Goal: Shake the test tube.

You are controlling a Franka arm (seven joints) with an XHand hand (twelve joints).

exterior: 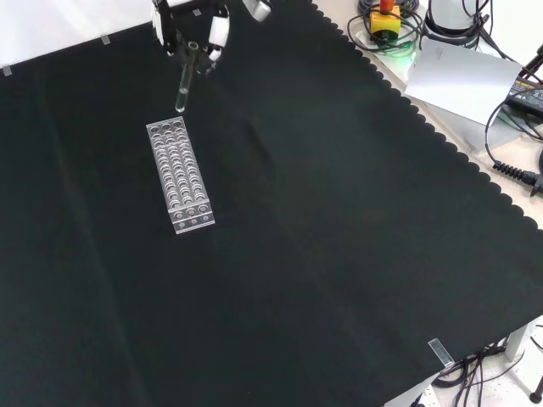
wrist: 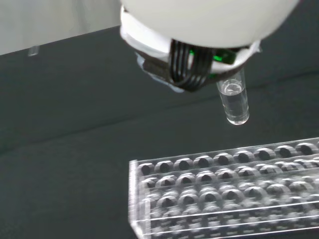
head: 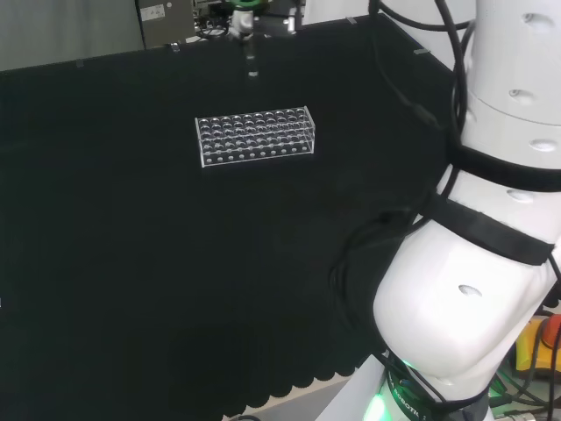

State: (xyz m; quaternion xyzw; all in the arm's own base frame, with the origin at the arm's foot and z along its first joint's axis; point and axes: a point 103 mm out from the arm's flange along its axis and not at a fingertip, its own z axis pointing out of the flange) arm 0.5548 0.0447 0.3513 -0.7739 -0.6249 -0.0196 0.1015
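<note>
A clear test tube (exterior: pixel 182 87) hangs upright in the air, its top pinched in my hand (exterior: pixel 192 27) at the top of the front view. It sits just past the far end of a clear plastic tube rack (exterior: pixel 180 175), well above it. In the wrist view the tube's rounded bottom (wrist: pixel 235 103) hovers over the cloth beyond the rack's (wrist: pixel 224 191) rows of empty holes, and a blurred white part of the hand (wrist: pixel 199 25) is above it. In the head view the rack (head: pixel 254 136) lies mid-cloth, with the hand (head: pixel 242 19) and tube (head: pixel 252 68) beyond it.
The arm's white links (head: pixel 491 254) stand at the right of the head view. Off the cloth's scalloped edge in the front view are a yellow box with a red button (exterior: pixel 383 20), a grey sheet (exterior: pixel 462 78) and cables (exterior: pixel 509 161).
</note>
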